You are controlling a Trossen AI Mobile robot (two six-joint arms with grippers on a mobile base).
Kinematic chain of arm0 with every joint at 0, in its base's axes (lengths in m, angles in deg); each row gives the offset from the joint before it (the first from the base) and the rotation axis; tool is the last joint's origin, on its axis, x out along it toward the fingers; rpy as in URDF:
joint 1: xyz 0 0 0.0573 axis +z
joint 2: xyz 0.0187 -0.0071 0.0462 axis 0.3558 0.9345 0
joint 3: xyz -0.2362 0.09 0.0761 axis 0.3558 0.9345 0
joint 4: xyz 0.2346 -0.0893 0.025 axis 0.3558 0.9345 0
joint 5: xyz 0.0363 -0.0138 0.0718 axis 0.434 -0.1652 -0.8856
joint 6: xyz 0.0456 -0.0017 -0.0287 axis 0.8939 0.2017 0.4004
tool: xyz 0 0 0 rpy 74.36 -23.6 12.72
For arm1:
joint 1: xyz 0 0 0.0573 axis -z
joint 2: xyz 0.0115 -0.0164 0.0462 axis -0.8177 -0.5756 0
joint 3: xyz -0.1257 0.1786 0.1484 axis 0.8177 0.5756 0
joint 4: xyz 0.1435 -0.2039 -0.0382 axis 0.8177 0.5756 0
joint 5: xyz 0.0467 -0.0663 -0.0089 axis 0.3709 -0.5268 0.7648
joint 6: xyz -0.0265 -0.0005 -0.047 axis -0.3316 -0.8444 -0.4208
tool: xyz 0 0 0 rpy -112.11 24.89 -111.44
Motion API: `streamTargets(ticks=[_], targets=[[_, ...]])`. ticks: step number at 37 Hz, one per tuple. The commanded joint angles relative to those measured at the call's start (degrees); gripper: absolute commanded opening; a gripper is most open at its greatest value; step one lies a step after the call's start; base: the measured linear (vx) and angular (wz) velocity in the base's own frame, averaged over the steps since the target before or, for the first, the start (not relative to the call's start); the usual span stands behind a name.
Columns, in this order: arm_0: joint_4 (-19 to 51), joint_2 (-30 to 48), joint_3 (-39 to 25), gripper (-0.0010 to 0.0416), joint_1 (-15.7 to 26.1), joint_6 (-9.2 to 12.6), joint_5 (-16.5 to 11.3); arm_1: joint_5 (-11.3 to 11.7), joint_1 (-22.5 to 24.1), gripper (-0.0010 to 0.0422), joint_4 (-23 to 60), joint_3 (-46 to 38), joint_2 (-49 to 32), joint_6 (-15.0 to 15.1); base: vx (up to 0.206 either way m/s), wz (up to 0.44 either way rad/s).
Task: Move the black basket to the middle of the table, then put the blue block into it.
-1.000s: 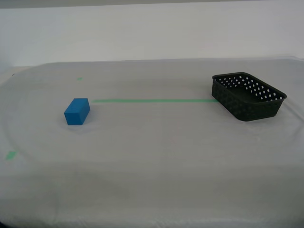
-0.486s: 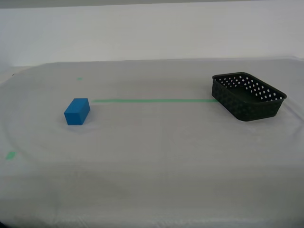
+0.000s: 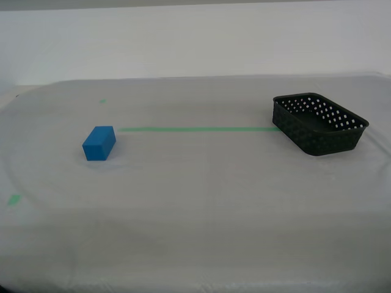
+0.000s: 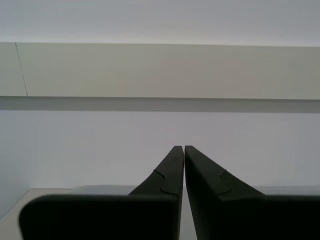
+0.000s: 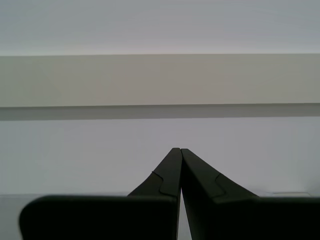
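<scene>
On the exterior view's left the blue block sat by itself on the counter, just off the near end of the thin green tape line, with nothing touching it. It looked solid and stiff, with plain smooth faces — probably light, possibly a little slick, so I judged a pinch across two opposite flat sides the safest hold. Following the tape line toward the exterior view's right, the black basket stood upright at the far end of it, well apart from the block and empty as far as could be seen. Its perforated plastic walls suggested something light and fairly rigid yet thin, likely to skid on the cloth if nudged — gripping one wall at the rim seemed the sensible place, though a one-sided hold might tip it. Neither arm appeared in the exterior view. In the wrist views my first tool had its fingers pressed together and held nothing, and my second tool was likewise closed on nothing, with only a hairline gap; both faced a pale wall, away from the things.
</scene>
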Motion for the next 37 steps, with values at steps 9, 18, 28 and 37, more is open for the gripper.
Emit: streamTargets(ticks=[9, 18, 28, 37], targets=[[-0.22, -0.02, -0.04, 0.0000, 0.02, -0.13, -0.11, 0.04, 0.00, 0.0000, -0.22, -0.02, 0.02, 0.11, 0.000, 0.000], [-0.22, -0.02, -0.07, -0.0001, 0.02, -0.11, -0.11, 0.02, 0.00, 0.0000, -0.22, -0.02, 0.02, 0.11, 0.000, 0.000], [2.29, -0.04, -0.07, -0.0001, 0.02, 0.31, -0.11, 0.04, 0.00, 0.0000, -0.22, -0.02, 0.02, 0.11, 0.000, 0.000], [10.69, -1.44, -1.90, -0.0001, 0.02, 1.29, -0.09, 0.04, 0.00, 0.0000, -0.22, -0.02, 0.02, 0.11, 0.000, 0.000]])
